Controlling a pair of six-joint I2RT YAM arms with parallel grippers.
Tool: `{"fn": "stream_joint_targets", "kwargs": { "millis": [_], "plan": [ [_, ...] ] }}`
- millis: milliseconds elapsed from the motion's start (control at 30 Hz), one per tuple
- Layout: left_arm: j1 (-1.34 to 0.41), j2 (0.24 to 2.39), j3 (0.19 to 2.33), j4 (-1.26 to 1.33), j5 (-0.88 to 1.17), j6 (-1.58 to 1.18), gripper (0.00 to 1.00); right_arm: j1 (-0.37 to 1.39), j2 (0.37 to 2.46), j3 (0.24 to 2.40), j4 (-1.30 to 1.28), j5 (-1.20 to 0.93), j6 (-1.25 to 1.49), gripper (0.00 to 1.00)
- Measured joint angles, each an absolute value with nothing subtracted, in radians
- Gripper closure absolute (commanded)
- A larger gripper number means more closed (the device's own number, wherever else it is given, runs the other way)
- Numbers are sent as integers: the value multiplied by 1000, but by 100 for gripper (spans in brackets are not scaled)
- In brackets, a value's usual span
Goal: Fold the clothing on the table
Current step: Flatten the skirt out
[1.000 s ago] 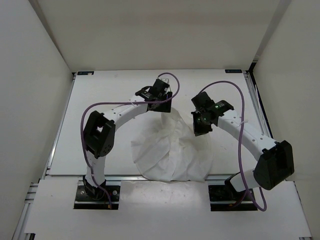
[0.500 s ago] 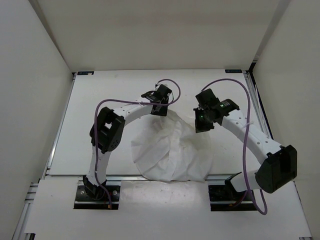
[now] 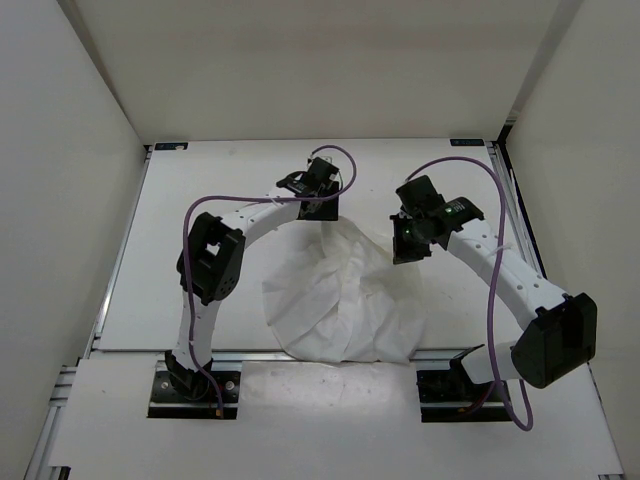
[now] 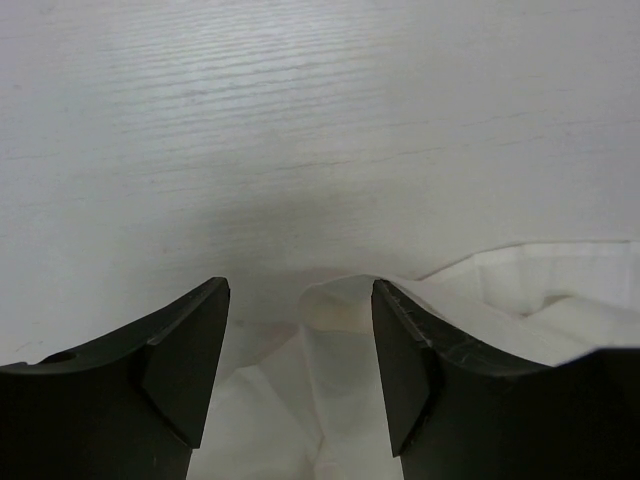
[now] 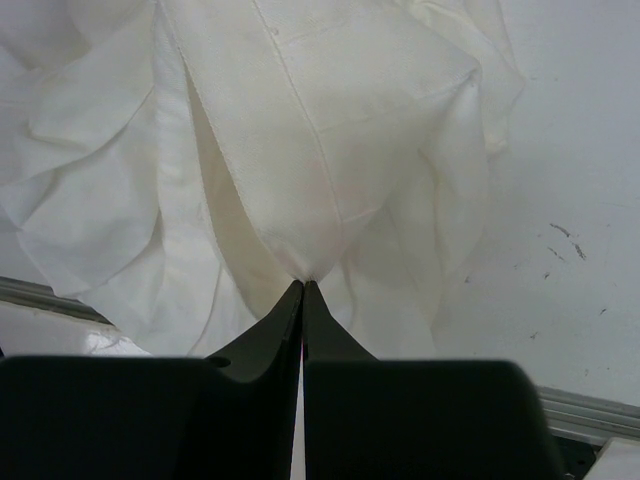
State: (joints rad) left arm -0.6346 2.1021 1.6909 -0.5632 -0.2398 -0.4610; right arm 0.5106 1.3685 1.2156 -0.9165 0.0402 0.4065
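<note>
From above, the clothing [image 3: 340,310] lies bunched by the surface's [image 3: 210,190] near edge. My wrist views show the jaws: my right gripper [image 5: 303,287] is clamped on a fold, and my left gripper [image 4: 300,295] is apart, straddling the cloth's edge.

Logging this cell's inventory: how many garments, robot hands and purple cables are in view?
Garment: 1
Hands (left hand, right hand): 2
Purple cables: 2
Total: 5
</note>
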Motion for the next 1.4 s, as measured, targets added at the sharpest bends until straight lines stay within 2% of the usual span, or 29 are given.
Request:
{"fn": "stream_joint_targets", "kwargs": {
  "millis": [167, 333, 800, 1267, 1400],
  "plan": [
    [-640, 2107, 1686, -542, -139, -483, 33, 503, 1369, 1216, -917, 37, 402, 100],
    [-668, 2130, 1685, -546, -127, -479, 34, 490, 1369, 1217, -918, 38, 391, 100],
    [-671, 2225, 1739, -676, -350, -381, 35, 429, 1350, 1308, -921, 44, 377, 100],
    [-501, 1961, 1613, -659, -321, -362, 36, 327, 1308, 1211, -815, -21, 381, 100],
    [-448, 1912, 1572, -661, -357, -356, 35, 310, 1298, 1180, -853, 17, 369, 100]
  ]
}}
